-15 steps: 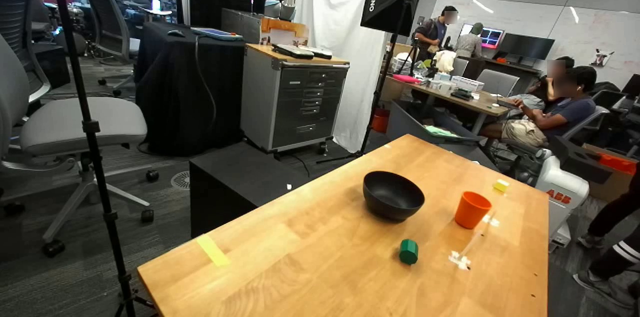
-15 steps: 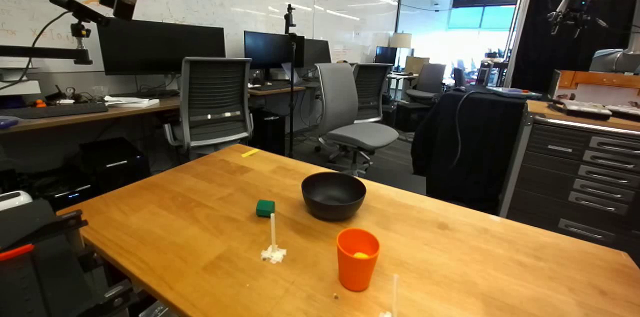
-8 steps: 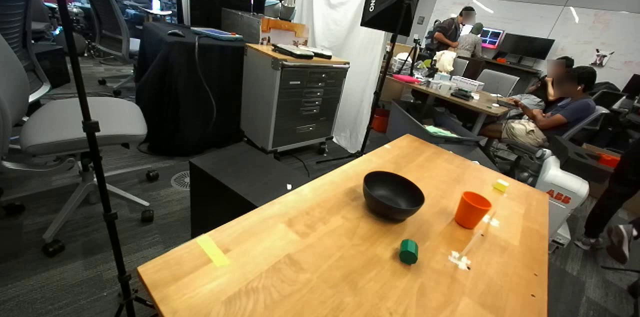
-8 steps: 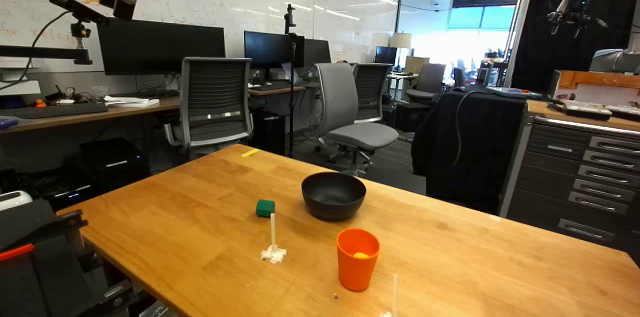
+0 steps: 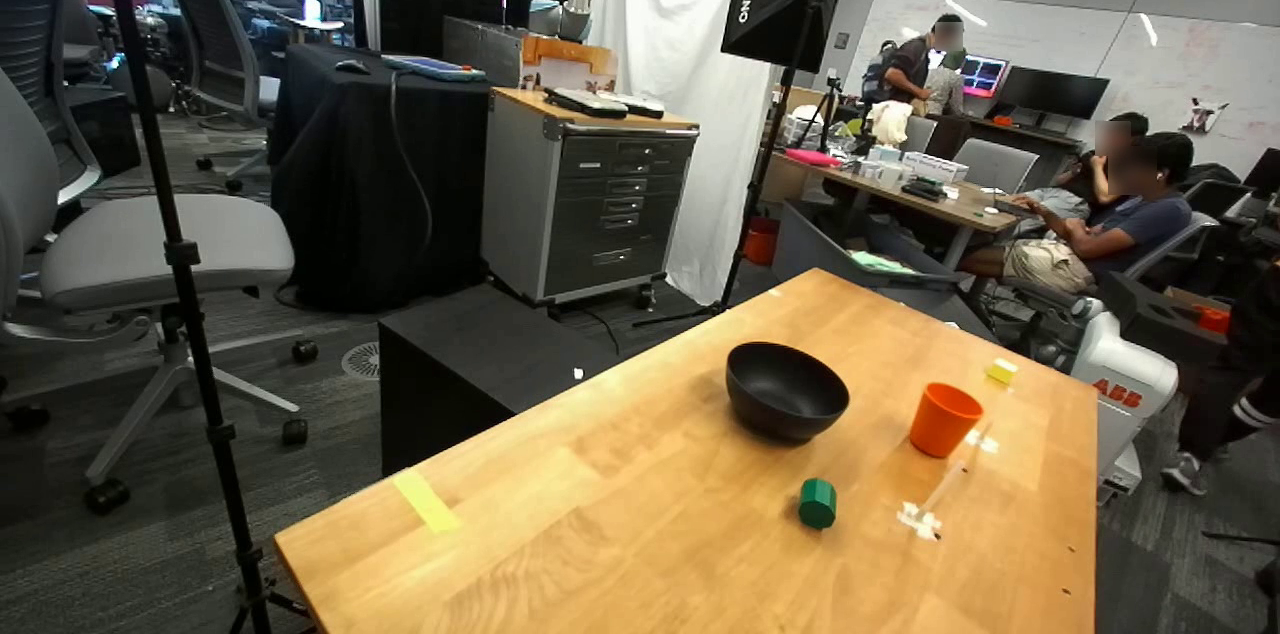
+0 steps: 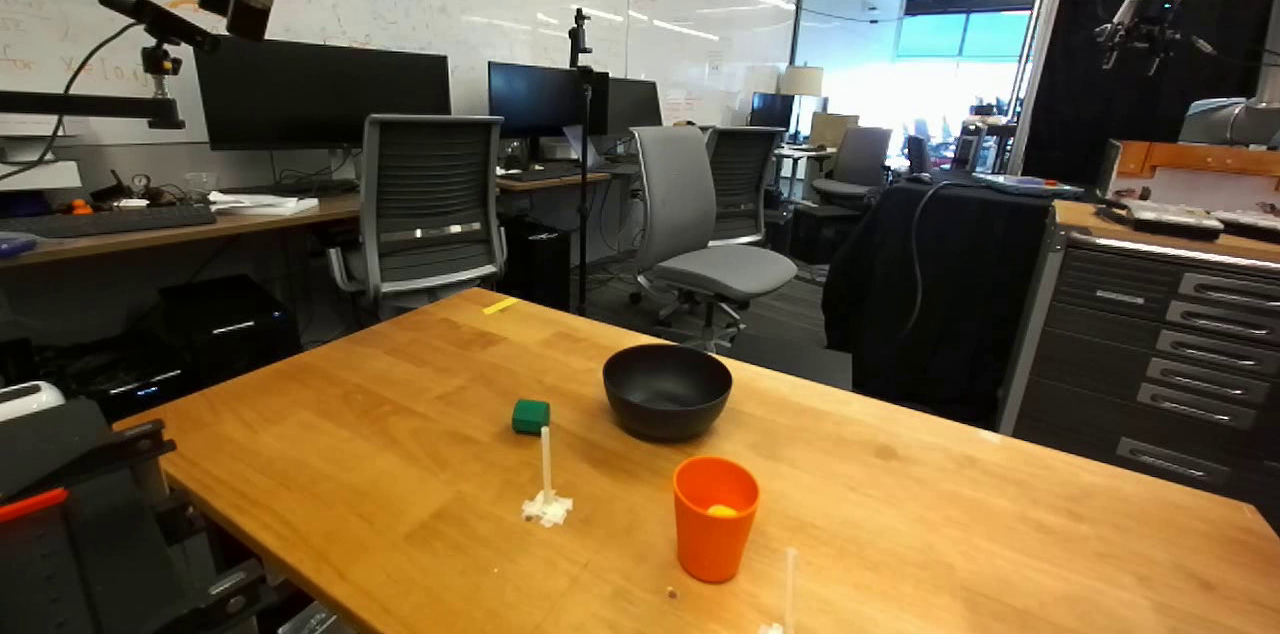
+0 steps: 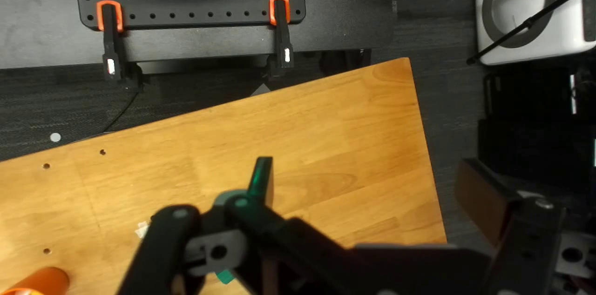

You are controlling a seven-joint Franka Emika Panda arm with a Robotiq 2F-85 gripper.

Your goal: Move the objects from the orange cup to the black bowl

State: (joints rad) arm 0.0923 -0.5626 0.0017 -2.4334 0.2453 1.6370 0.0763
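The orange cup (image 5: 940,429) (image 6: 712,544) stands upright on the wooden table in both exterior views, and its side shows at the lower left of the wrist view (image 7: 46,281). Inside the cup a bit of the yellow objects (image 6: 722,511) is visible; how many lie there I cannot tell. A short way from the cup rests the black bowl (image 5: 790,419) (image 6: 667,414), nothing visible in it. My gripper (image 7: 372,188) is open and well above the table, its fingers (image 7: 261,178) wide apart with nothing between them. The bowl is outside the wrist view.
A green block (image 5: 817,504) (image 6: 531,416) lies near the bowl. Thin clear rods (image 6: 546,464) rise from taped spots beside the cup. Past the cup sits a yellow block (image 5: 1002,371). Across a gap from the table is a black perforated plate (image 7: 195,11) held by clamps.
Cup, bowl and blocks stay where they were, and the visible arm part holds still. Only people in the background have shifted.
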